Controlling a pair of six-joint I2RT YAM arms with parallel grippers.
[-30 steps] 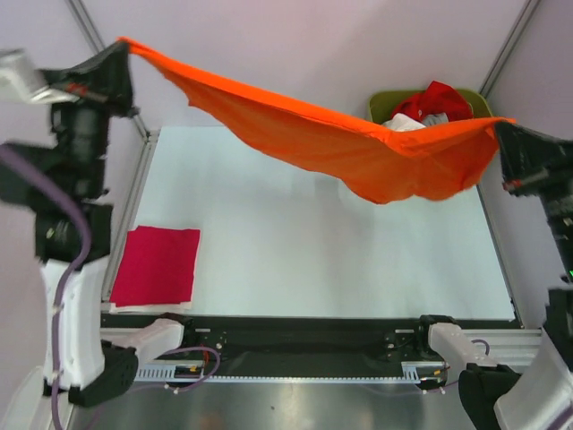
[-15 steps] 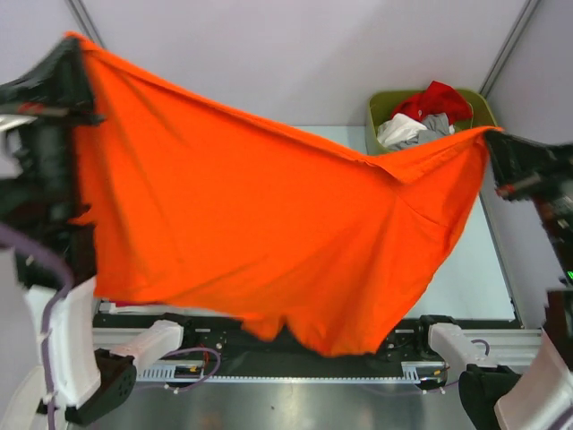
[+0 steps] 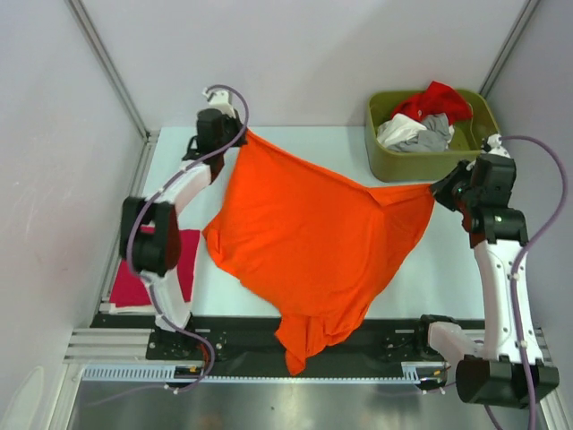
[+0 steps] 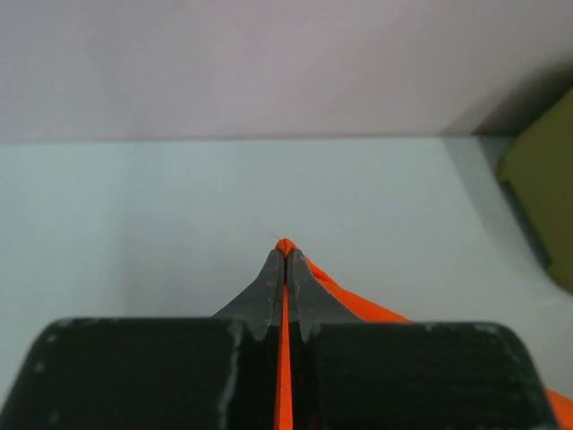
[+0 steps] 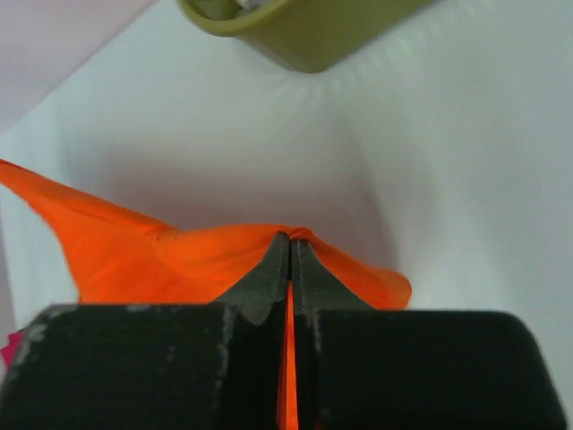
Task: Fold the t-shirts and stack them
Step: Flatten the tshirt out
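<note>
A large bright orange t-shirt (image 3: pixel 313 233) is stretched over the white table, its lower end draped past the near edge. My left gripper (image 3: pixel 240 134) is shut on its far-left corner, and orange cloth (image 4: pixel 285 358) shows pinched between the fingers in the left wrist view. My right gripper (image 3: pixel 440 188) is shut on the right corner, with cloth (image 5: pixel 134 251) spreading left of the jaws in the right wrist view. A folded magenta-red t-shirt (image 3: pixel 134 287) lies at the table's left edge, partly hidden by the left arm. Red, white and grey t-shirts (image 3: pixel 421 121) fill the bin.
The olive-green bin (image 3: pixel 430 163) stands at the far right corner, just beyond the right gripper; its rim (image 5: pixel 304 40) shows in the right wrist view. Walls and frame posts enclose the table (image 3: pixel 269 143) on three sides. A black rail (image 3: pixel 242 336) runs along the near edge.
Both arms have swung down and forward from high up near the camera. The orange t-shirt, held aloft and spread half a second ago, is now lowered over the table and still gripped at both corners.
</note>
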